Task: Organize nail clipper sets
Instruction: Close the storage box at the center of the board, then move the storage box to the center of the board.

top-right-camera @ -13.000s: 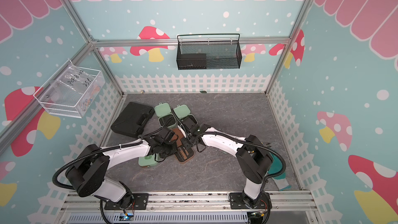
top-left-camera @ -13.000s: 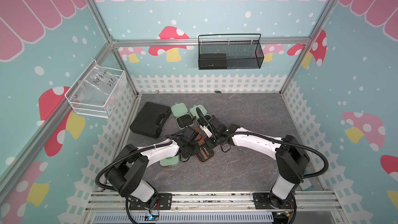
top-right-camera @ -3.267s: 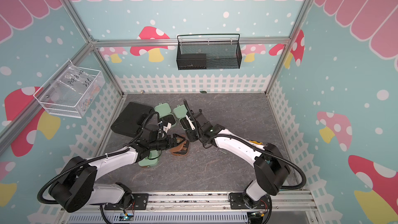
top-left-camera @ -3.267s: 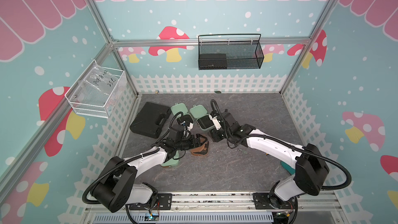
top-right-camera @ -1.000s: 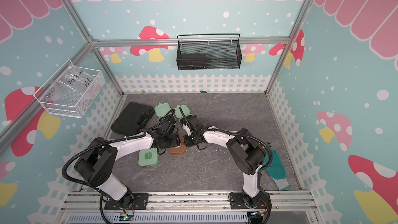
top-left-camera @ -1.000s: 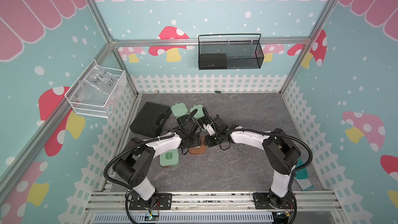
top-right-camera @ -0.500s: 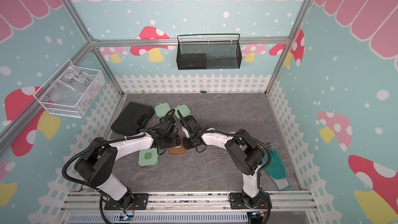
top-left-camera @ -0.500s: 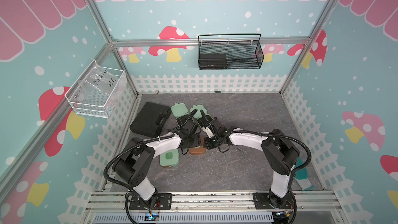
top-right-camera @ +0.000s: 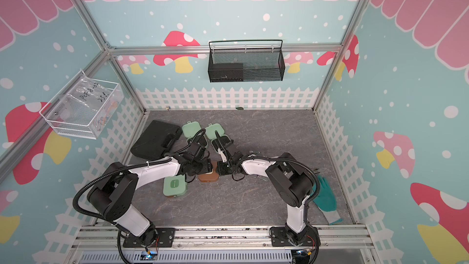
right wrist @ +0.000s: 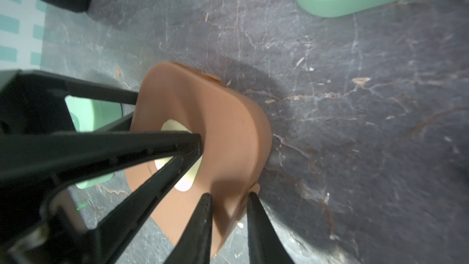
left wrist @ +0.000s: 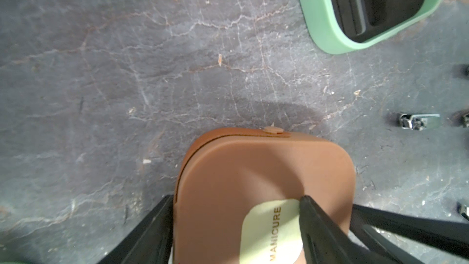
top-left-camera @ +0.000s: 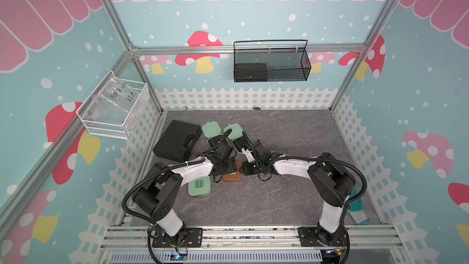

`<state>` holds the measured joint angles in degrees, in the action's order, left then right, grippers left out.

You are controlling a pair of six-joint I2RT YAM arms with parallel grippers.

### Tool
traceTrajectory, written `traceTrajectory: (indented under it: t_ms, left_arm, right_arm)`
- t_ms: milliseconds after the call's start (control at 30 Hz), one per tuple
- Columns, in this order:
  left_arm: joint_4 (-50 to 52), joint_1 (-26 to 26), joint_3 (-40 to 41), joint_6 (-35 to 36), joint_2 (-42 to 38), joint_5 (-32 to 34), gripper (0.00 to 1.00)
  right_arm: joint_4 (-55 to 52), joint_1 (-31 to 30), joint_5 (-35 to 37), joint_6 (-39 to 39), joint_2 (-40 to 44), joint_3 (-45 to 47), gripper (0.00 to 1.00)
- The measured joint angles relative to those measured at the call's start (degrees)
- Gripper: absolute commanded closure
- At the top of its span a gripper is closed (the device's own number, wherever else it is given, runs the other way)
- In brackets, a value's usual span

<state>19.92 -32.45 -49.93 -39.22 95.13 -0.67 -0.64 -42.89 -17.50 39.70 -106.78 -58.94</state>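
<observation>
One brown case (top-left-camera: 232, 177) lies shut on the gray bench (top-left-camera: 291, 199), near its middle and between the two arms. Its lid carries a cream label (left wrist: 269, 229) reading MANICURE. The right end effector (right wrist: 228, 195) is grasping it: the two fingers (right wrist: 203, 222) stand close together and pinch the case's rim at one corner. The left end effector (left wrist: 236, 198) is released, jaws spread wide (not clamped round the case). One finger (left wrist: 152, 227) lies against a side wall of the case, and the tip of the other presses down on the label. In the right wrist view the lid looks bowed under that tip.

Just beside the brown case, toward the left arm's base, a closed green case (top-left-camera: 200, 186) lies flat. Behind the end effectors, toward the back wall, an open green case (top-left-camera: 210, 128) and a second open green case (top-left-camera: 234, 131) lie side by side, lids folded back and black slotted inserts showing. A larger black case (top-left-camera: 177, 142) with a handle rests next to them, by the left wall. A few small silver tools (left wrist: 416, 120), possibly clippers, lie loose on the bench near the right arm. A teal glove (top-right-camera: 326, 196) lies by the right arm's base. A black mesh basket (top-left-camera: 270, 64) hangs on the back wall and a white wire basket (top-left-camera: 114, 110) on the left wall.
</observation>
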Motion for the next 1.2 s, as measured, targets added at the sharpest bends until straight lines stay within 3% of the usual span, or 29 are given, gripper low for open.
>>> traceTrajectory:
  t_ms: [800, 1000, 1200]
  left_arm:
    - [-4.33, 0.59, 2.45, -1.07, -0.44, -0.98, 0.27]
    - [-7.78, 0.63, 4.39, -1.31, -1.03, 1.42, 0.27]
    - [-9.53, 4.28, 5.22, -1.53, -1.29, 4.26, 0.27]
  right_arm:
    - [27.50, 2.75, -8.22, 9.55, -1.46, 13.22, 0.71]
    - [27.69, 3.21, -10.27, 9.86, -3.37, 11.30, 0.71]
    - [23.34, 2.95, -11.72, 8.50, -8.96, 1.62, 0.70]
